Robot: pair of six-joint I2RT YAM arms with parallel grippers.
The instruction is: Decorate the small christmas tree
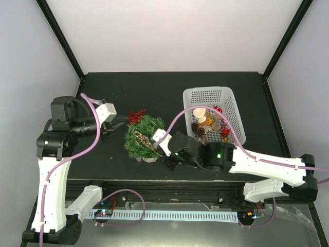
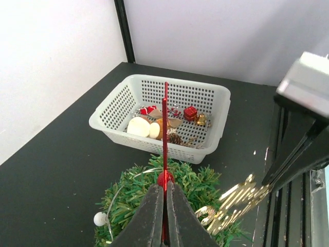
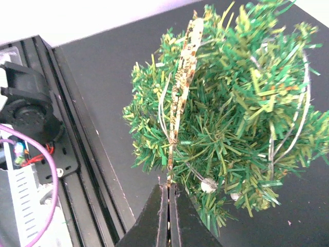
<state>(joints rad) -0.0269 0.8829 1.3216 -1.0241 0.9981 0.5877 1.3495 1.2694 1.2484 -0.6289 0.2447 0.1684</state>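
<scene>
The small christmas tree (image 1: 146, 131) stands on the black table between both arms, with a white bead string (image 3: 208, 185) wound through its green needles. My left gripper (image 2: 165, 189) is shut on a thin red ornament (image 2: 165, 128) that stands edge-on over the tree (image 2: 144, 193); in the top view the left gripper (image 1: 122, 123) is at the tree's left side, and the red ornament (image 1: 135, 117) is at its upper left. My right gripper (image 3: 168, 188) is shut on a flat gold ornament (image 3: 184, 77) pressed against the tree (image 3: 241, 118). The gold ornament (image 2: 237, 199) also shows in the left wrist view.
A white mesh basket (image 1: 234, 103) stands right of the tree, holding pine cones (image 1: 198, 128), red gift boxes (image 2: 190, 113) and pale round pieces (image 2: 138, 126). A black rail (image 3: 61, 154) runs along the table's near edge. Black frame posts rise at the back corners.
</scene>
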